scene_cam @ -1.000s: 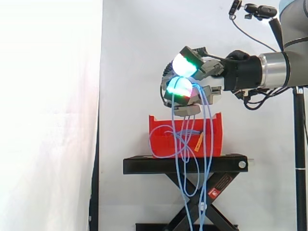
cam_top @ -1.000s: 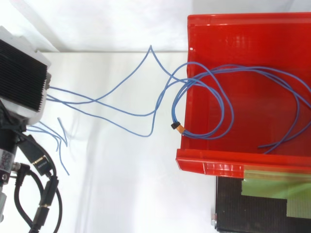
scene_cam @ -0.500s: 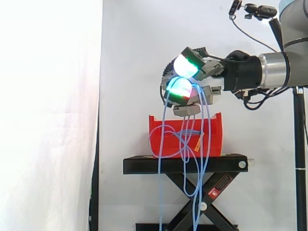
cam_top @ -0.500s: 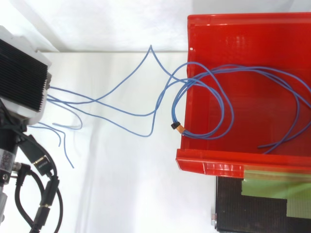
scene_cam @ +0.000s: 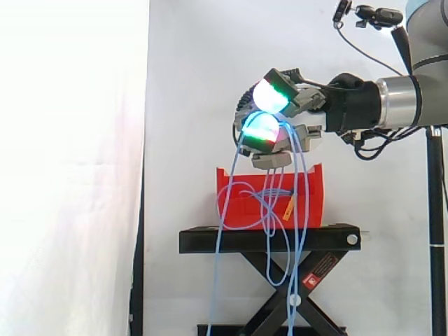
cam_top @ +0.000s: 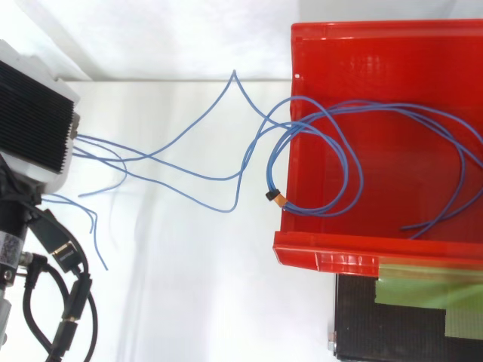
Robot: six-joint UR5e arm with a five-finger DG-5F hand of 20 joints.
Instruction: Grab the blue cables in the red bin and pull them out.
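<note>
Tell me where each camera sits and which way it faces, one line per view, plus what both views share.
Side view: beside the work at about bin height, looking level across at the red bin on its black stand; the arm enters from the right, its hand curled round blue cables above the bin.
Top view: above the work, looking down into the bin's open top; the hand shows at the left edge, cables running from it into the bin.
Shared: the same bin, cables and hand.

White curtain (scene_cam: 189, 70) behind; brighter, perhaps daylit, drape (scene_cam: 70, 175) at left.
</note>
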